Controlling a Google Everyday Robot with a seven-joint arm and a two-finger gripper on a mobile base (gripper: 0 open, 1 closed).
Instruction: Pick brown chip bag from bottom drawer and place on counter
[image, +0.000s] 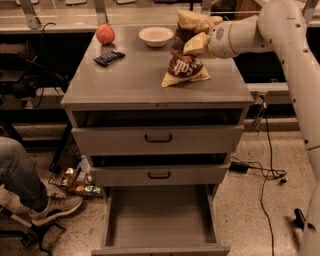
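Note:
The brown chip bag (184, 64) stands tilted on the counter (135, 75), its lower tan end touching the grey top right of the middle. My gripper (196, 34) is opening at the bag's upper end, reaching in from the right on the white arm. The bottom drawer (159, 217) is pulled wide open below, its flat grey inside bare.
On the counter's far side are a white bowl (156, 36), a red apple (105, 34) and a small dark candy bar (109, 58). The two upper drawers (158, 138) stand slightly ajar. A person's leg and shoe (42, 207) are at lower left; cables lie on the floor at right.

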